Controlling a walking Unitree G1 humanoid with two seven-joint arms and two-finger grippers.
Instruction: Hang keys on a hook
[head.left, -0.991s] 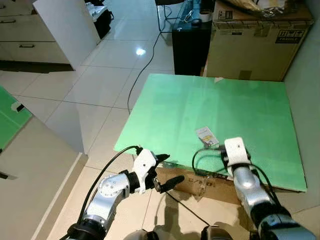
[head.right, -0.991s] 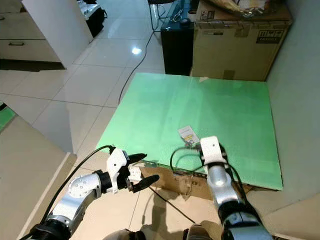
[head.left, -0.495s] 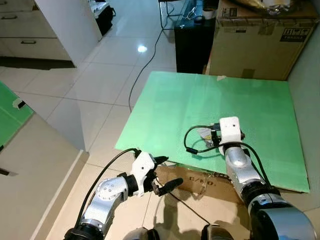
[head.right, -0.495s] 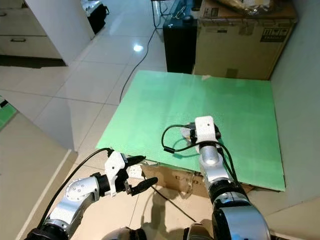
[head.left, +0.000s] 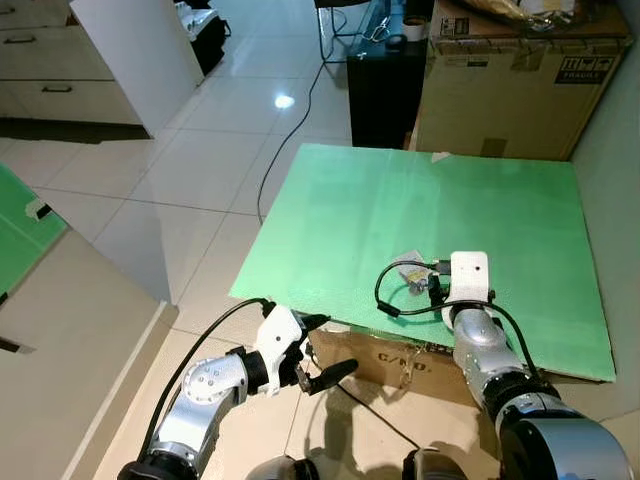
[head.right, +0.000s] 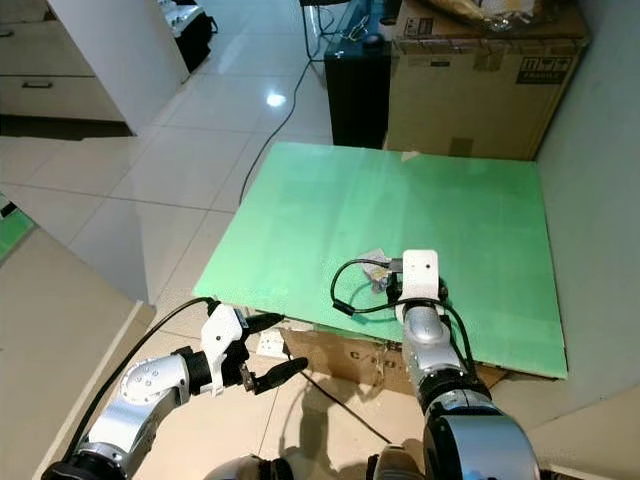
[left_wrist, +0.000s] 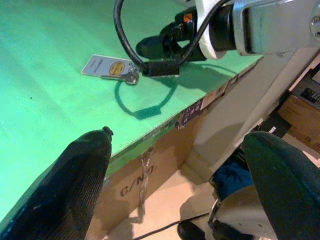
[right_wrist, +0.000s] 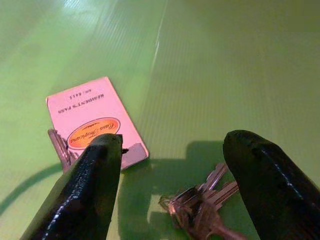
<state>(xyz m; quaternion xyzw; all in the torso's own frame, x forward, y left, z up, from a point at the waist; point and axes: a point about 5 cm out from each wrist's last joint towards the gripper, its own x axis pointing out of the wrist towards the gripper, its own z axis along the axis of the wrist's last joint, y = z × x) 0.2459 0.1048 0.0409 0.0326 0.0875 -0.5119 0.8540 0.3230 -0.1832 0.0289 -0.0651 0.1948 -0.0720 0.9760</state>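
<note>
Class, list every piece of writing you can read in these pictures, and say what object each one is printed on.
"RESIDENT'S PASS": on the pink pass card lying by the keys on the green board.
"C/NO.": on the cardboard box under the board.
A number line above the pass title, and the orange oval logo: too blurred to read.
Large carton label: too small.

The pass card (right_wrist: 95, 131) reads "RESIDENT'S PASS"; the cardboard box (head.left: 515, 85) reads "C/NO.".

Keys (right_wrist: 200, 202) and pass card (right_wrist: 95, 122) lie on board (head.left: 350, 220), centre-right of frame; box (head.left: 515, 85) behind, upper right.
</note>
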